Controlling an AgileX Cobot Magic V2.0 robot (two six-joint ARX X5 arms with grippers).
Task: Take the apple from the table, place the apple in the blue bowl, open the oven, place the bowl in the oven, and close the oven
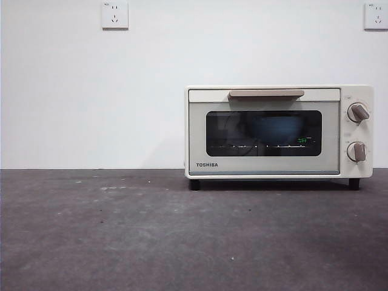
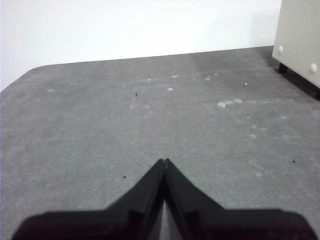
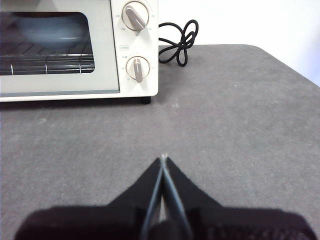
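Oven (image 1: 279, 132): sitting on the table (image 1: 121, 230) toward its back edge, door shut. Bowl (image 1: 277, 128): resting on the rack inside, showing blue through the glass; apple not visible. Left hand (image 2: 164, 161): jaws pressing together, hanging over bare table. Right hand (image 3: 163, 159): jaws together, hanging before the oven. Cord (image 3: 179, 42): lying coiled beside the oven.

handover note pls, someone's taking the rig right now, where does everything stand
Left gripper: shut, empty, over bare table, away from the oven's side.
Right gripper: shut, empty, in front of the oven, near its knobs.
Oven door closed; the blue bowl sits on the rack inside, seen through the glass. The apple can't be made out.
Done: bowl in, door closed.
Left: nothing visible, beyond confirming the apple is in the bowl.
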